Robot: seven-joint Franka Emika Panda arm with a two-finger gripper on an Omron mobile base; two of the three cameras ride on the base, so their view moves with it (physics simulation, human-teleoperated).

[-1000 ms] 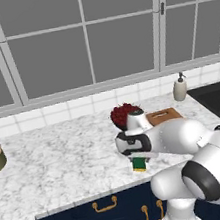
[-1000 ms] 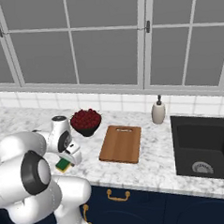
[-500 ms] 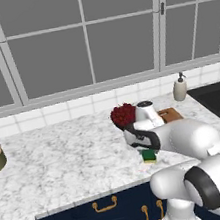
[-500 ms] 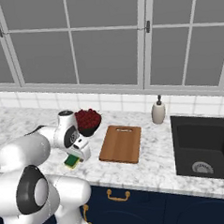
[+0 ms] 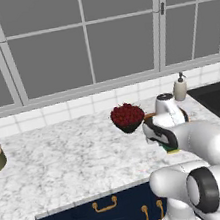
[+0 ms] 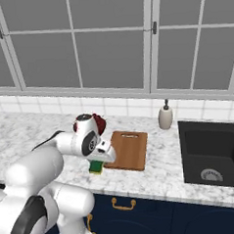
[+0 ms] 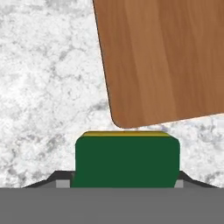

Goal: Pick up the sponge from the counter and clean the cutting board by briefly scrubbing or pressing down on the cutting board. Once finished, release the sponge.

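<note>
In the left base view, the gripper (image 5: 169, 145) is clamped on the sponge (image 5: 170, 147). The right base view puts the cutting board (image 6: 128, 150) just beside the gripper (image 6: 98, 164), toward the sink. In the hand view, the sponge (image 7: 127, 159) sits between the fingertips, above the counter (image 7: 48, 87), with the board's (image 7: 166, 57) corner just ahead.

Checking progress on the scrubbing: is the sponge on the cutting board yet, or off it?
Off it. The sponge sits in the gripper beside the cutting board, marbled counter showing between them.
</note>
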